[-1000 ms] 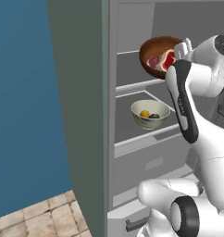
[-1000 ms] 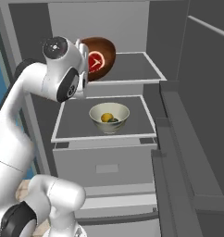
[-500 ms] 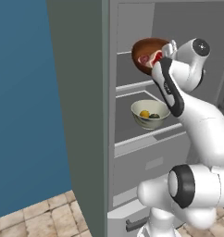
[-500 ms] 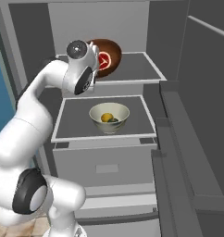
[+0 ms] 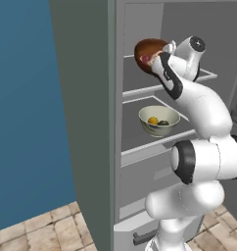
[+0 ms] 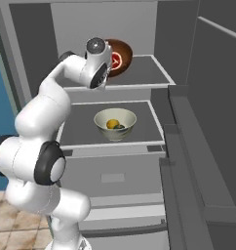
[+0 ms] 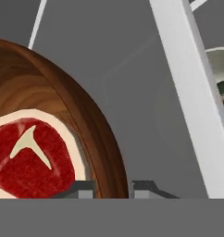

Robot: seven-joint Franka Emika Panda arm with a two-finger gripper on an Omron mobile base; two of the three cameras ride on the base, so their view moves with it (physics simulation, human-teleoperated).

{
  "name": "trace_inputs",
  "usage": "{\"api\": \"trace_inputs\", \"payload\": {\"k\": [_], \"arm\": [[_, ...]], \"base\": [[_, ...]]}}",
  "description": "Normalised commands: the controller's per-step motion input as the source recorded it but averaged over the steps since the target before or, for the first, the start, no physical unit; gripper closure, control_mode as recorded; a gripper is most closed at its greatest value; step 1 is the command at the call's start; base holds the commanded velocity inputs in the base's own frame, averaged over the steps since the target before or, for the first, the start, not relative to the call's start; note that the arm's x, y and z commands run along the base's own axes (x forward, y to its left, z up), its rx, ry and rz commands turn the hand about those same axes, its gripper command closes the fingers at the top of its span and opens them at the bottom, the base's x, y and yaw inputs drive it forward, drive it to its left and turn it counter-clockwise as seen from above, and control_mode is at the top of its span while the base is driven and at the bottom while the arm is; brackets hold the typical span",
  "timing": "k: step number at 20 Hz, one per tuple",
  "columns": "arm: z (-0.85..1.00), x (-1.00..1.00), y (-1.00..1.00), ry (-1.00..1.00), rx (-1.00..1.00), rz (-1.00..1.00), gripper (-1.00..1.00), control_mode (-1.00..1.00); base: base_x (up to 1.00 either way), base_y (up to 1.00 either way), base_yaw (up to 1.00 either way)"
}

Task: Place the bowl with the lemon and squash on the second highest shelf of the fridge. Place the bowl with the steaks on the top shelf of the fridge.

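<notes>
A brown wooden bowl holding a red steak hangs tilted over the fridge's top shelf. My gripper is shut on the bowl's rim, one fingertip on each side of it. From the right base, the brown bowl shows just behind my hand. The white bowl with the lemon and squash stands on the second highest shelf, directly below. That white bowl sits near the shelf's middle, and its edge shows past a white shelf rail.
The open fridge door with its bins stands to the right. A grey fridge side panel rises on the left, against a blue wall. A drawer front lies under the shelves. The floor is tiled.
My arm has reached deeper into the fridge, carrying the steak bowl from in front of the top shelf to over it. The white bowl has not moved.
</notes>
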Motion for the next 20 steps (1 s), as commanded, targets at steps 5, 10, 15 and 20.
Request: {"api": "trace_inputs", "payload": {"k": [5, 10, 15, 20], "arm": [[-0.04, 0.11, 0.19, 0.01, 0.00, 0.00, -1.00, -1.00], [0.00, -0.53, 0.13, -0.07, 0.02, 0.00, -1.00, -1.00], [0.25, -0.99, 0.24, -0.17, 0.00, -0.02, -1.00, -1.00], [0.62, -1.00, 0.27, -0.17, 0.00, -0.08, -1.00, -1.00]], "base": [[0.00, 0.00, 0.00], [0.00, 0.00, 0.00], [0.00, 0.00, 0.00], [0.00, 0.00, 0.00]]}}
